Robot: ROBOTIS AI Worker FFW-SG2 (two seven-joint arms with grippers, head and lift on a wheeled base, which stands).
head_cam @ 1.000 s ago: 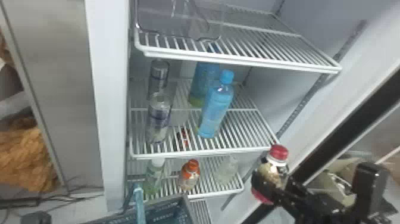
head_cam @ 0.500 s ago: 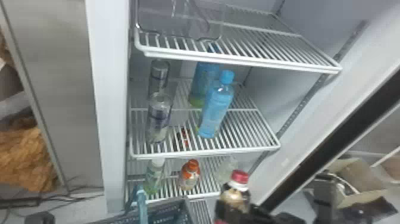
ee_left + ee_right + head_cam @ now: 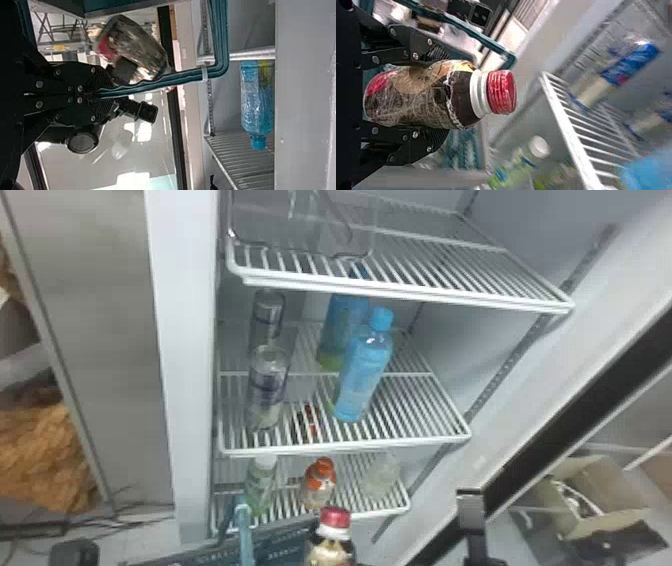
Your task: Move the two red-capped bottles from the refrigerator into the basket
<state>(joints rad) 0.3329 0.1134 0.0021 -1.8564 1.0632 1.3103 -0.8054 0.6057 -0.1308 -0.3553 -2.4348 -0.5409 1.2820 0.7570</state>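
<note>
Wrist views: right fingers [image 3: 437, 52] grip red-capped bottle [image 3: 425, 95]; left fingers [image 3: 99, 78] pinch basket handle [image 3: 178, 77]. Head view: white shelves [image 3: 400, 294].

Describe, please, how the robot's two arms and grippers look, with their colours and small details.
The left gripper and the right gripper look alike: black, built from angular plates dotted with round, silvery screw heads. Their black fingers have fine, closely spaced ribs near the ends. The visible arm parts behind the grippers are black too.
</note>
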